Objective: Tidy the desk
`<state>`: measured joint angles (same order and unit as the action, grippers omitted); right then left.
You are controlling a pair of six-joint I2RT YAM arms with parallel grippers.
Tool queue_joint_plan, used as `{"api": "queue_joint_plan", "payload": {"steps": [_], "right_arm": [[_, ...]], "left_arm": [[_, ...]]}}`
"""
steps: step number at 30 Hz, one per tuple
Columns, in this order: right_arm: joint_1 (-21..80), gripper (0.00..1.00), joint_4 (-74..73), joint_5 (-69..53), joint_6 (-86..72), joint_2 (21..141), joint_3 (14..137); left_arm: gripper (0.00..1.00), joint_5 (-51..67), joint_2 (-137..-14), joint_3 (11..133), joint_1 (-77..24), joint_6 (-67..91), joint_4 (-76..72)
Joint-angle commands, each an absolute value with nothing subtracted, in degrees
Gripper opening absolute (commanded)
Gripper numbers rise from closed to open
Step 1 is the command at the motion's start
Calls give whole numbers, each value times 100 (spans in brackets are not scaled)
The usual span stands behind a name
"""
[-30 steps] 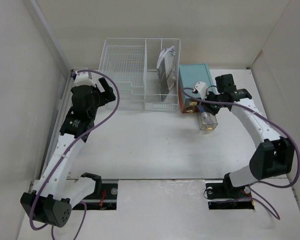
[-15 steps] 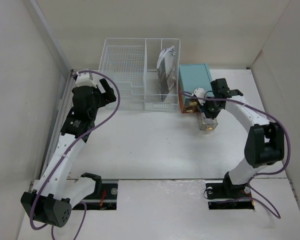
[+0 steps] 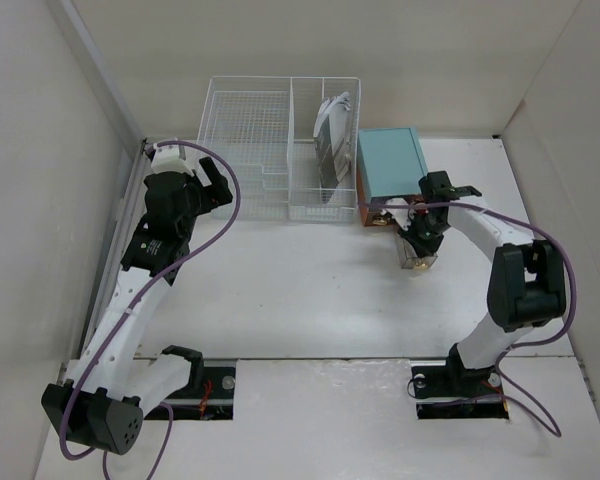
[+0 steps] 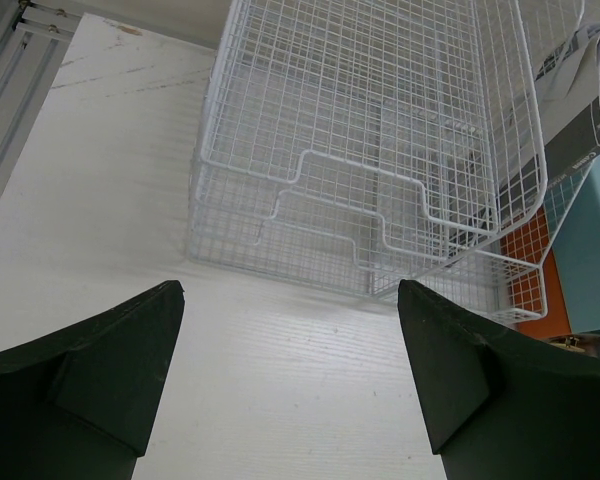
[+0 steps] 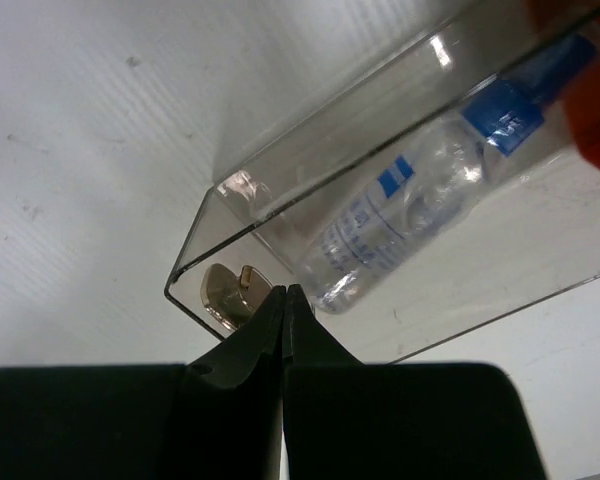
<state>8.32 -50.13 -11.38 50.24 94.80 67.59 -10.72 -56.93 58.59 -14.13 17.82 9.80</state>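
The white desk carries a clear drawer pulled out of the teal drawer box. My right gripper hangs over this drawer, shut, with nothing visible between its fingers. In the right wrist view the right gripper has its tips at the drawer's front corner, beside a gold knob. A small bottle with a blue label lies inside. My left gripper is open and empty, high above the desk in front of the wire basket.
The white wire basket stands at the back with a grey-and-white pouch upright in its right section. A metal rail runs along the desk's left edge. Pale walls close in left, back and right.
My right arm has folded inward, and its gripper has come from beside the teal box down over the clear drawer. The left arm has not moved.
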Motion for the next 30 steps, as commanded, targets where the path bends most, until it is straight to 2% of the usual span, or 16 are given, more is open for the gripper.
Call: {"api": "queue_joint_plan", "payload": {"steps": [1,6,13,16,18,19,22,26,30], "right_arm": [[826,0,-5423,-1257,5256,9229,6671],[826,2,-4931,-1187,5010,9036,6724],[765,3,-4236,-1599,4904,8122,6829],[765,2,-5226,-2082,5543,8051,7039],[765,1,-6051,-2354,6702,8278,7154],[765,1,-6813,-2355,7141,8358,7207],[616,1,-7478,-2268,8251,8411,6971],[615,1,-7157,-1934,8534,8350,6452],[615,1,-6348,-1803,7947,8612,6223]], "left_arm": [[85,-1020,-5607,5845,-1389,1696,729],[85,-1020,-5607,5845,-1389,1696,729],[85,-1020,-5607,5845,-1389,1696,729],[85,-1020,-5607,5845,-1389,1696,729],[85,-1020,-5607,5845,-1389,1696,729],[85,-1020,-5607,5845,-1389,1696,729],[85,-967,-5607,5845,-1389,1696,729],[85,-914,-5555,5792,-1389,1696,677],[87,-782,-5555,5792,-1389,1696,677]]}}
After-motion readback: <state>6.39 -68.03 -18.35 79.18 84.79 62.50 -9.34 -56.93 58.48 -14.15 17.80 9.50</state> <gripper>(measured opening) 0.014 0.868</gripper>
